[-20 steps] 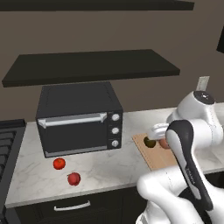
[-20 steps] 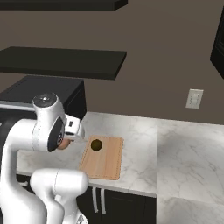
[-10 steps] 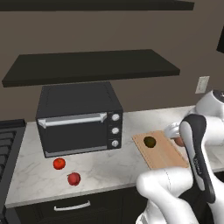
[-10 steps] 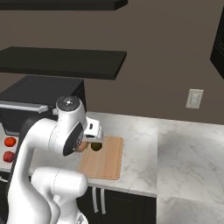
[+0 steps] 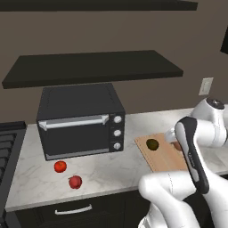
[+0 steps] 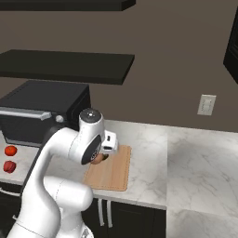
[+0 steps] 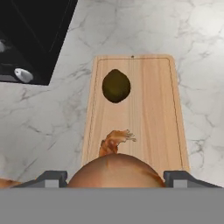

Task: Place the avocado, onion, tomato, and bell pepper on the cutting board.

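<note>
— Since the earlier frame, what do we note as changed?

— We note the arm has swung rightward over the counter, bringing the gripper above the cutting board; earlier it sat at the board's left edge. The produce on the counter has kept its place.

— What does the gripper hold?

— We see its two fingertips set wide apart on either side of the onion, gripping it (the tan-orange skin bulges between them in the hand view). In the left base view the onion peeks out beside the forearm, over the board's right half.

— Where do the other items lie?

— We find the avocado resting on the board near its back edge, toward the left side, well apart from the onion. The tomato and the bell pepper lie on the counter in front of the oven, near its left end, the pepper closer to the counter's front edge. Both are well apart from the board.
</note>
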Robot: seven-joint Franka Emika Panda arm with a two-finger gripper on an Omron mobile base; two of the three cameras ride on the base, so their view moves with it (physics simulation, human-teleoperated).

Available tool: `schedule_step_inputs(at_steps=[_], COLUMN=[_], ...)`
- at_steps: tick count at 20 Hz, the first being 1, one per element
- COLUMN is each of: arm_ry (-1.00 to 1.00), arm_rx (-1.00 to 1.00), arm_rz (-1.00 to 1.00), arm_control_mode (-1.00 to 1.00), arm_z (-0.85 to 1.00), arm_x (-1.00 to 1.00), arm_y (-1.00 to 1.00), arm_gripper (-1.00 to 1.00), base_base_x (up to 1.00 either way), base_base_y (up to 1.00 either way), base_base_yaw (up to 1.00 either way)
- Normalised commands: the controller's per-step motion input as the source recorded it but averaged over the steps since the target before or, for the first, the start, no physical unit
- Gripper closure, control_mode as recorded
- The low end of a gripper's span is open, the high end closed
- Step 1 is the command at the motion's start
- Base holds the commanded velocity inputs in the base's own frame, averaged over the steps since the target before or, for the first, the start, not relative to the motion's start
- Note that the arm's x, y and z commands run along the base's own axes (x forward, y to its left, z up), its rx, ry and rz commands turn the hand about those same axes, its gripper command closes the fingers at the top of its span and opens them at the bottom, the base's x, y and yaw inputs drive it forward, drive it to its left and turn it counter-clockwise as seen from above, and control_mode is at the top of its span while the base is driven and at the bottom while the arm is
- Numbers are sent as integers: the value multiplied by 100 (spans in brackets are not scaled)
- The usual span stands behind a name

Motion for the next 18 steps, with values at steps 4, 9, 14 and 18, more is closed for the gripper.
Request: schedule_step_inputs(at_steps=[4,9,14,18], arm_ry=[1,7,9,3], arm_rx=[0,0,0,0], arm_rz=[0,0,0,0], arm_control_mode=[-100,-100,-100,-100], arm_z=[-48,-42,-43,-29], arm_x=[34,17,7,19], arm_y=[0,-1,-1,0], arm_gripper=[100,100,100,100], base_base_x=[0,0,0,0], base_base_y=[0,0,0,0], base_base_yaw=[0,0,0,0])
